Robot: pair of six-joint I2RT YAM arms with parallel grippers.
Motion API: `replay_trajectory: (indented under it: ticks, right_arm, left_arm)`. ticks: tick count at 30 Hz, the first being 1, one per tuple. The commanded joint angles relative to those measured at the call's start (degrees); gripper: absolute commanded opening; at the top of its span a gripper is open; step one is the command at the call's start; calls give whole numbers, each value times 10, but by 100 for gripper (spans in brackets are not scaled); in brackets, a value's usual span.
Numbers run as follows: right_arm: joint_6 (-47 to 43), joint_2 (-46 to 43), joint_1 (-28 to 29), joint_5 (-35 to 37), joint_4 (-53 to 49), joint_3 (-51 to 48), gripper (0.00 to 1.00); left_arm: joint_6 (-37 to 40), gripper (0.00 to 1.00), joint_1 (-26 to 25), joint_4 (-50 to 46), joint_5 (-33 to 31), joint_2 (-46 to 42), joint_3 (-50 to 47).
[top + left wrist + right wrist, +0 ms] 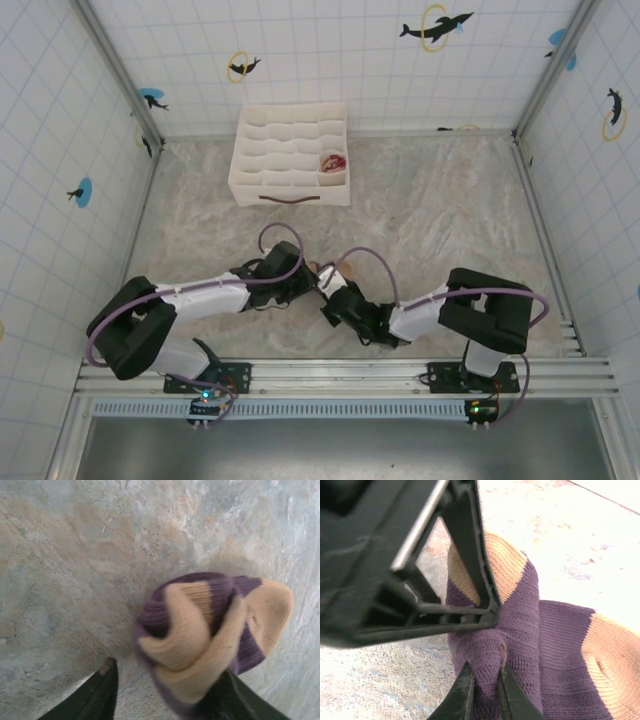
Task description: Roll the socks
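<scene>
A purple sock (200, 630) with tan bands is bunched into a loose roll on the marbled table. In the left wrist view it lies between the dark fingers of my left gripper (167, 680), resting against the right-hand finger (235, 700). A bare gap separates it from the left-hand one, so the jaws are open. My right gripper (486, 672) is shut on a pinched fold of the same purple sock (560, 650), with a finger of the left gripper (470, 555) crossing just above. From above, both grippers meet at the sock (313, 267) near the table's middle front.
A white gridded organiser box (262, 185) stands at the back, with a beige-and-red rolled bundle (332, 162) in one right-hand compartment. Tiled walls close in the left, right and back sides. Open table lies between the box and the grippers.
</scene>
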Motion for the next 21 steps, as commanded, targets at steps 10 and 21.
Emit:
replay_trajectory:
  ticks: [10, 21]
  right_arm:
    - [176, 21, -101, -239, 74, -139, 0]
    - [329, 45, -177, -358, 169, -214, 0]
  left_arm:
    - [6, 59, -3, -13, 8, -21, -1]
    - [13, 58, -3, -11, 10, -6, 9]
